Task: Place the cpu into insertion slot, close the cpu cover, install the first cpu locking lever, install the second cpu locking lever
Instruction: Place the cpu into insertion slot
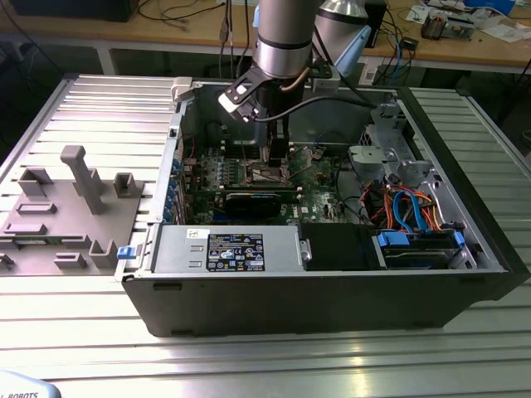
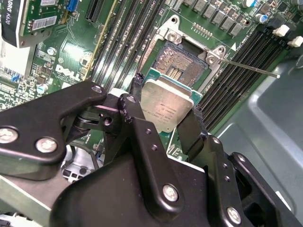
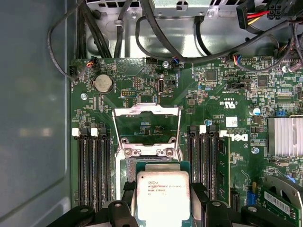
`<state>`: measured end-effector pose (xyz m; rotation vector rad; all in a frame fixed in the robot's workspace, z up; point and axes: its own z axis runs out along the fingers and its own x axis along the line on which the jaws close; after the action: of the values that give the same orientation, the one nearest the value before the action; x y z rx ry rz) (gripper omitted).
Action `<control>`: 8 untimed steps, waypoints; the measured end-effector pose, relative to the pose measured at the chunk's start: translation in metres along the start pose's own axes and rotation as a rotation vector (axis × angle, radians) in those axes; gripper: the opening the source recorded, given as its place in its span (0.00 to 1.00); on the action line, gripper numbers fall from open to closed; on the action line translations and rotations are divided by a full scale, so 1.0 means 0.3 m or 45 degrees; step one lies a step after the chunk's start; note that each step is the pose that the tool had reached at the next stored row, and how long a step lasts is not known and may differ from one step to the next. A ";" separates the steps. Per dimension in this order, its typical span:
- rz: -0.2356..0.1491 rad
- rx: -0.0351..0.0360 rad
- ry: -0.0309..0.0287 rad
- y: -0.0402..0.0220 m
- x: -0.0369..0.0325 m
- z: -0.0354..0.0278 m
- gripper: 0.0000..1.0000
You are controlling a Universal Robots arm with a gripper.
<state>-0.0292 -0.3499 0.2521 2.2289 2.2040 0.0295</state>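
Note:
My gripper [image 2: 166,100] is shut on the cpu [image 2: 165,108], a flat square chip with a dull silver top, pinched at two opposite edges by the black fingers [image 2: 188,132]. The chip hovers tilted just beside and above the insertion slot [image 2: 182,62], whose dark pin field lies bare inside its silvery rim. In the first wrist view the cpu [image 3: 163,191] sits between the fingertips [image 3: 127,196], and the cpu cover [image 3: 147,110] stands raised on its hinge behind it. In the exterior view the gripper [image 1: 276,162] reaches down into the open computer case over the green board.
Long memory slots [image 2: 236,71] flank the socket on both sides. A thin metal lever rod [image 2: 251,69] sticks out past the socket corner. A black expansion card [image 1: 249,203], a power supply [image 1: 228,249], cable bundles [image 1: 402,207] and the case walls [image 1: 465,207] crowd the arm.

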 end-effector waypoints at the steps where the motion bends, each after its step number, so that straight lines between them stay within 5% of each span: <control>1: 0.000 0.0001 0.0000 0.000 0.000 0.005 0.54; 8: -0.012 0.0002 0.0003 -0.001 0.000 0.027 0.54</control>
<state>-0.0294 -0.3499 0.2440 2.2191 2.2141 0.0295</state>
